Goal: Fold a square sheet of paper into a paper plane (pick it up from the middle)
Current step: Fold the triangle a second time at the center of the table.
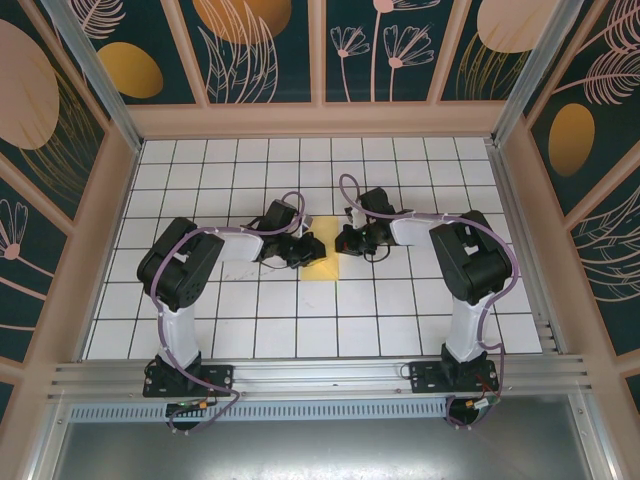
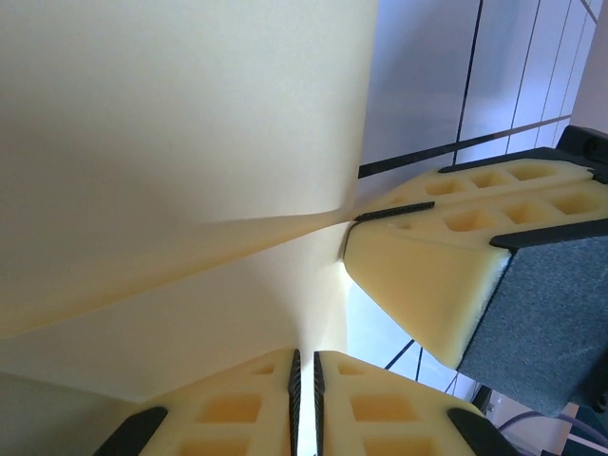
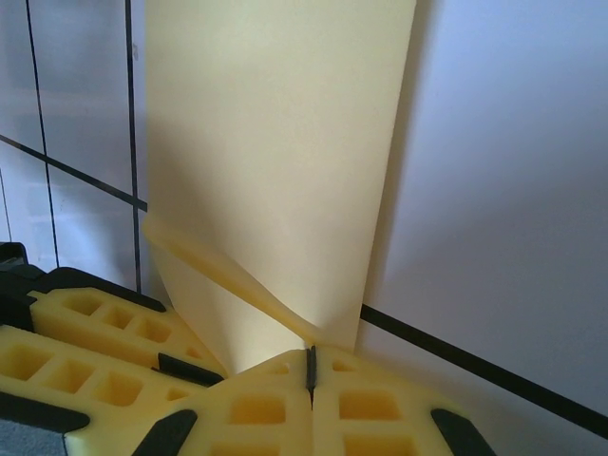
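Note:
The square sheet of paper (image 1: 322, 266) is pale yellow and lies mid-table between both grippers, one part lifted into a raised fold. My left gripper (image 1: 308, 249) is partly open at the sheet's edge; in the left wrist view its fingertips (image 2: 305, 353) are close to the paper (image 2: 180, 142), which rises in front with a crease. My right gripper (image 1: 343, 240) is shut on the same fold from the other side. In the right wrist view its tips (image 3: 310, 350) clamp the folded corner of the sheet (image 3: 275, 152). Each wrist view has the other arm's yellow fingers (image 2: 446, 237) (image 3: 95, 356) close by.
The white tiled tabletop (image 1: 400, 310) is walled by a wooden frame (image 1: 320, 120) with patterned panels. Both arm bases stand at the near edge on a metal rail (image 1: 320, 375). The two wrists nearly touch at the centre.

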`<state>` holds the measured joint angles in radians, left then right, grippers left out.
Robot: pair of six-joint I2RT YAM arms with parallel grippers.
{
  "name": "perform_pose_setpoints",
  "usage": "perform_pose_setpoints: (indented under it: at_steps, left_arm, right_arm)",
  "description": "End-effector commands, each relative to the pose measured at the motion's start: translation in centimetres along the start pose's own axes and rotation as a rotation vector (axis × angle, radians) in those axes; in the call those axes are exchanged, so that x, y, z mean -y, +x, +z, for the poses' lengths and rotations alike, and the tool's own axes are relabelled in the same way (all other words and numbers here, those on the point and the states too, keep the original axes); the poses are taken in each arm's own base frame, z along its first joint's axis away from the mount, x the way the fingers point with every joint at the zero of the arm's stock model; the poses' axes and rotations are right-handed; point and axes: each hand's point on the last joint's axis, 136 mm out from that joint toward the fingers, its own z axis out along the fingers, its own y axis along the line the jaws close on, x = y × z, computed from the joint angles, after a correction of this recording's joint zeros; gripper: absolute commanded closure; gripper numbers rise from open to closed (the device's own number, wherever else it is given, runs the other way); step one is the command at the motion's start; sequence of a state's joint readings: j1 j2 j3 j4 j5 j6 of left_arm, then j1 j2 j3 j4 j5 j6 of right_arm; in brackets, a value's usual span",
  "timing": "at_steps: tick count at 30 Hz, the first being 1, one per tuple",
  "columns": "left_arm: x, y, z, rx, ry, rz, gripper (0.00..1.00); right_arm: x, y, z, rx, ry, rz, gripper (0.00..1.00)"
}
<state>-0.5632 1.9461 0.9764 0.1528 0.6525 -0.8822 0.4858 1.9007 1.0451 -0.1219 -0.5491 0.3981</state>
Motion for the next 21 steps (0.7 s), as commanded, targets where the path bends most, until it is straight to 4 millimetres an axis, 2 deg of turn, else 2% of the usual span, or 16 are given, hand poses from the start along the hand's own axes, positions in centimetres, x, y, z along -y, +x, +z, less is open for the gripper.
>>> perform_pose_setpoints:
  at_steps: [1,17,21]
  left_arm:
    - [-0.6,0.2,0.5,-0.015,-0.019,0.009,0.84]
    - [-2.2,0.6,0.8,-0.023,-0.071,-0.031,0.84]
    - [-2.6,0.7,0.8,-0.022,-0.089,-0.042,0.84]
  right_arm:
    - [-0.2,-1.0,-0.2,0.016,0.006,-0.018,0.99]
    - [-0.1,-0.9,0.1,0.006,0.009,-0.015,0.99]
    - [0.0,-0.9,0.0,0.004,0.014,-0.004,0.96]
